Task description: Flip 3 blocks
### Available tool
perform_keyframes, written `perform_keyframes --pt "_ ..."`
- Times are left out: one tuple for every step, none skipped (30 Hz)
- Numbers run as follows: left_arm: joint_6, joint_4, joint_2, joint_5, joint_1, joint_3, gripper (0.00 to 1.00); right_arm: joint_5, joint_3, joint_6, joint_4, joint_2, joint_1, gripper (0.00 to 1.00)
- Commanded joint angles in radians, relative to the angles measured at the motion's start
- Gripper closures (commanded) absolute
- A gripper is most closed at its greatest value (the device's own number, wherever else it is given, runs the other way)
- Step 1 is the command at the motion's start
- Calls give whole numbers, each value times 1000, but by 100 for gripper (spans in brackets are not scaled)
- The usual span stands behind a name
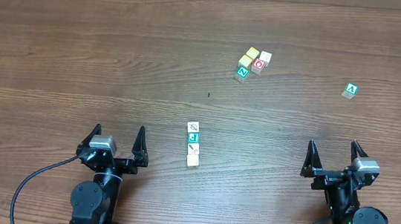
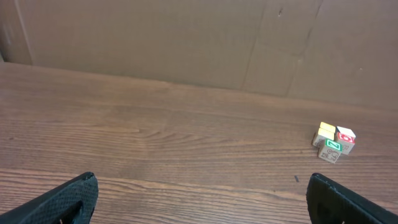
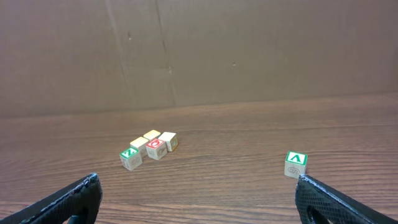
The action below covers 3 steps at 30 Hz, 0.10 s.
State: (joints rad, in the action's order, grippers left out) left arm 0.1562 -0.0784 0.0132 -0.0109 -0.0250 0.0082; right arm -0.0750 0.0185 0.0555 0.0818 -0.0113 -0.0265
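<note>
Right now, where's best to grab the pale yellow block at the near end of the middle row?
Probably take the pale yellow block by its left and right faces, coming from above: those sides are free, while its far face meets the next block in the row.

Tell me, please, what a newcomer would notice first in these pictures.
A short row of blocks lies on the wooden table, between the open left tool and the open right tool. Farther back sits a colourful cluster of cubes. A green V cube stands alone to its right.
</note>
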Motion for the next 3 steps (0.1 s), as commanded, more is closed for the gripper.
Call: perform_keyframes --pt "-14 1 -9 8 5 -3 0 -6 -11 -4 -5 8 3 0" --pt "-14 1 -9 8 5 -3 0 -6 -11 -4 -5 8 3 0" --pt "-14 1 -9 8 5 -3 0 -6 -11 -4 -5 8 3 0"
